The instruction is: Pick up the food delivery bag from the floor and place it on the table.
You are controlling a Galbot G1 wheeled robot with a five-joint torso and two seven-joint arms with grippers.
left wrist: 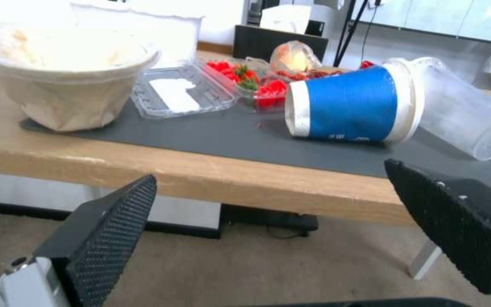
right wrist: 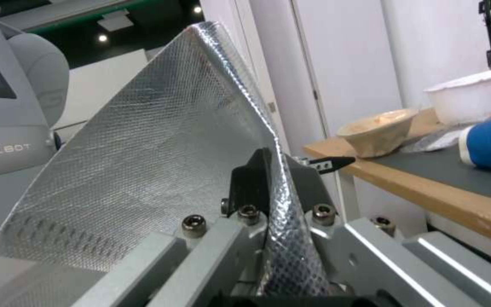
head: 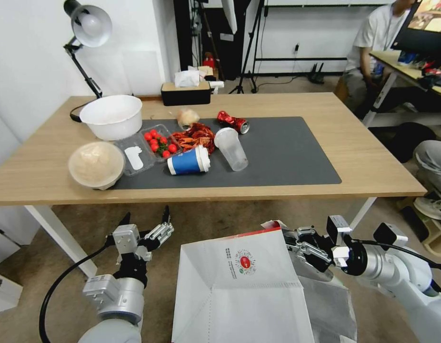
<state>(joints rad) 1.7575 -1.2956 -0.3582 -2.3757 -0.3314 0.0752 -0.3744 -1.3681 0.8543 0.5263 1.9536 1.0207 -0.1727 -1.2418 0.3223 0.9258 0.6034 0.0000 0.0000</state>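
The food delivery bag (head: 239,286), white with a small round red logo, hangs upright in front of me, below the table's front edge and above the floor (head: 206,224). My right gripper (head: 289,240) is shut on its upper right rim. In the right wrist view the right gripper (right wrist: 277,170) pinches the bag's silver foil lining (right wrist: 160,162) between its fingers. My left gripper (head: 146,224) stands open left of the bag, apart from it. In the left wrist view the left gripper (left wrist: 268,172) faces the light-wood table (head: 363,162), its black pads (left wrist: 115,226) spread wide.
On the table's left half and dark mat lie a white bowl (head: 113,116), a paper bowl (head: 95,164), a tipped blue cup (head: 188,161), a clear cup (head: 231,148), a tomato box (head: 158,142) and a red can (head: 233,122). A white table leg (head: 58,233) stands left.
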